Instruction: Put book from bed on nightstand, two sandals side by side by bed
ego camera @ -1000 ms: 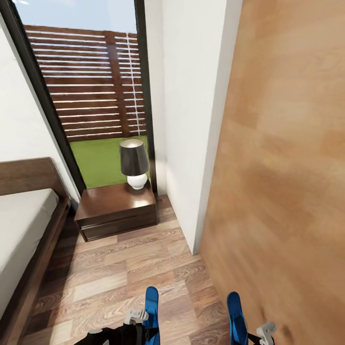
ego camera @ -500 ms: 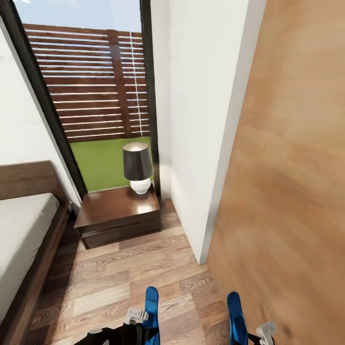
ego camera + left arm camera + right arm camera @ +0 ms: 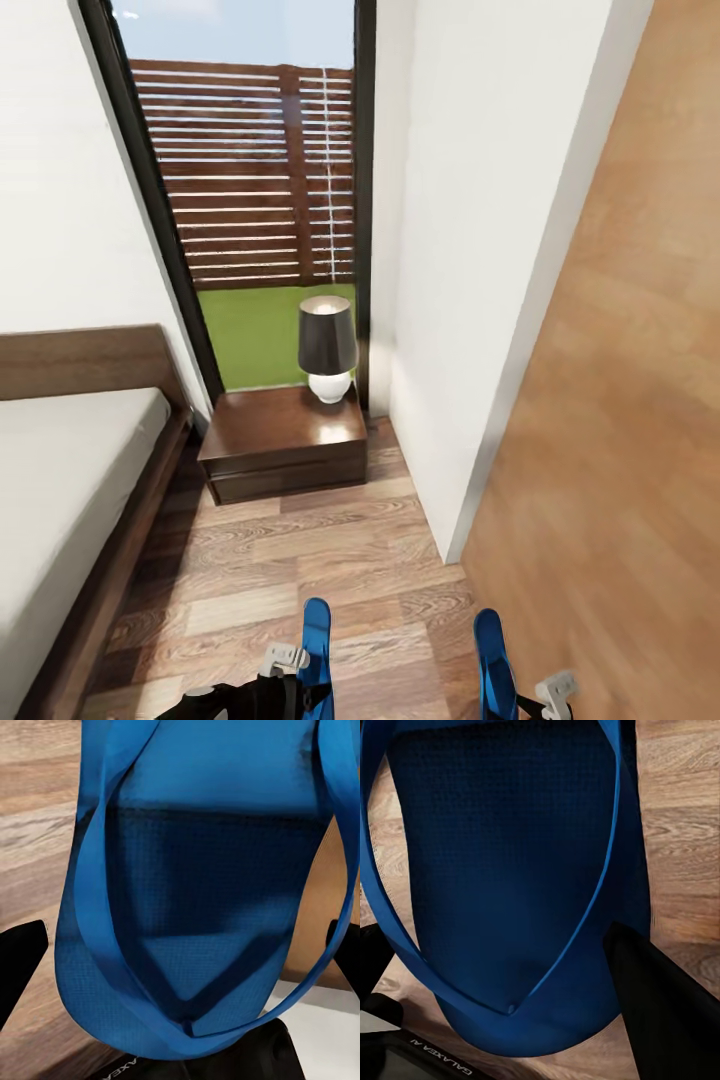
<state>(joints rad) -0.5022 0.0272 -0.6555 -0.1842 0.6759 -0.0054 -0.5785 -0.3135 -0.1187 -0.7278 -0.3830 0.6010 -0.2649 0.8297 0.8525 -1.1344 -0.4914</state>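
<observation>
My left gripper (image 3: pixel 298 682) is shut on one blue sandal (image 3: pixel 316 640), whose sole and strap sit between the dark fingers (image 3: pixel 19 964) in the left wrist view. The right gripper (image 3: pixel 532 700) is shut on the other sandal (image 3: pixel 492 655), seen close up as a sandal (image 3: pixel 510 885) beside a dark finger (image 3: pixel 667 1005). Both sandals hang above the wood-plank floor. The bed (image 3: pixel 60 500), with its pale mattress and dark frame, lies at the left. The nightstand (image 3: pixel 285 440) stands ahead beside the bed's head. The book is out of view.
A dark-shaded lamp (image 3: pixel 328 350) stands on the nightstand's right rear corner. Behind it is a tall dark-framed window (image 3: pixel 260 200). A white wall corner (image 3: pixel 450 350) and a light wooden panel (image 3: pixel 620 450) close in on the right. Plank floor (image 3: pixel 300 560) stretches between bed and wall.
The camera has turned left: nightstand, lamp and window have slid right in the picture and more of the bed shows. Both sandals stay held in the same place.
</observation>
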